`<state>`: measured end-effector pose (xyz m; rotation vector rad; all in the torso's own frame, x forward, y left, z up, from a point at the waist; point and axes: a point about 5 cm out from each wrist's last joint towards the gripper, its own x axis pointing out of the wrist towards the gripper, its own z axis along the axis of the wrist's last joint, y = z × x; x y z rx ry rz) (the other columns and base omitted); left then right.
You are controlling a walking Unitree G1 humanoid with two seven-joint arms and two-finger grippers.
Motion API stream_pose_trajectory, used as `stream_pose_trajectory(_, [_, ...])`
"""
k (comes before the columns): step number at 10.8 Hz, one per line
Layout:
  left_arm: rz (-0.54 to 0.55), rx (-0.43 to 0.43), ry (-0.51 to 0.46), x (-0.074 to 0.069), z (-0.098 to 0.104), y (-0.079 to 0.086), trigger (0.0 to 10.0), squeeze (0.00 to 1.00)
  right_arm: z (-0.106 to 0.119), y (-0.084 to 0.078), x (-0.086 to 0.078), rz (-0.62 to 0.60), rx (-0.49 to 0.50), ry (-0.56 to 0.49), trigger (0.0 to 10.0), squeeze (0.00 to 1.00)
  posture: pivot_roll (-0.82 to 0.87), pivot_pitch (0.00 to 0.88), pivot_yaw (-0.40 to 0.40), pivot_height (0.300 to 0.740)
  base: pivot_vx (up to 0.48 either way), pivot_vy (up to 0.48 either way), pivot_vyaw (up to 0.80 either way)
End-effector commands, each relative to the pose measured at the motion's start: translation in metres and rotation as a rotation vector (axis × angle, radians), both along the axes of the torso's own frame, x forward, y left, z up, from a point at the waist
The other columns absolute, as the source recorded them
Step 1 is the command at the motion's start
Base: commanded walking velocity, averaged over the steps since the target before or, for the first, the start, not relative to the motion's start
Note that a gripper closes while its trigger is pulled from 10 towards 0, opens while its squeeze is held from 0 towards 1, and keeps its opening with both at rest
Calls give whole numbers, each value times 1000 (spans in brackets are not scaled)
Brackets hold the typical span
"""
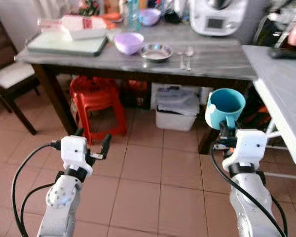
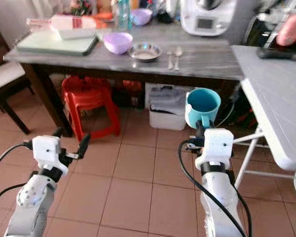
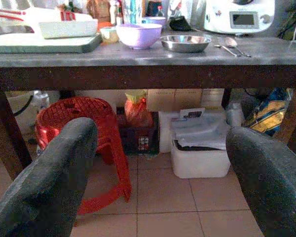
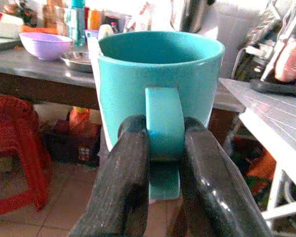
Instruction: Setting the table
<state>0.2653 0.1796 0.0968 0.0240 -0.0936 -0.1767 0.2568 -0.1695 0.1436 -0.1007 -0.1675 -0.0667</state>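
Tiled floor (image 1: 153, 182) fronts a grey-topped worktop (image 1: 212, 61) carrying a purple bowl (image 1: 129, 42), a steel dish (image 1: 156, 52), spoons (image 1: 185, 57) and a white appliance (image 1: 218, 16). Underneath — a red stool (image 1: 96, 106) and a white bin (image 1: 176, 111). A white worktop (image 1: 281, 84) stands to the right. Right tool (image 4: 163, 148) is clenched on the handle of a teal mug (image 1: 225, 106), held upright in the air, short of both worktops. Left tool (image 1: 92, 139) — fingers spread apart, grasping nothing, low before the stool.
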Motion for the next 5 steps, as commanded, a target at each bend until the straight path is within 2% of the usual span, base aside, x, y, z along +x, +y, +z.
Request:
stream_pose_trajectory(1, [-28, -1, 6, 0, 0, -5, 10000, 0, 4, -3, 1, -16, -5, -15, 10000, 0, 84, 62, -9, 740, 390, 0, 0])
stream_pose_trajectory(4, [-46, -12, 7, 2, 1, -8, 10000, 0, 4, -4, 2, -20, -3, -17, 10000, 0, 77, 58, -10, 740, 401, 0, 0])
stream_pose_trajectory(5, [-49, -12, 12, 2, 0, -9, 10000, 0, 7, 2, 2, 16, -46, -38, 10000, 0, 77, 57, -10, 740, 405, 0, 0])
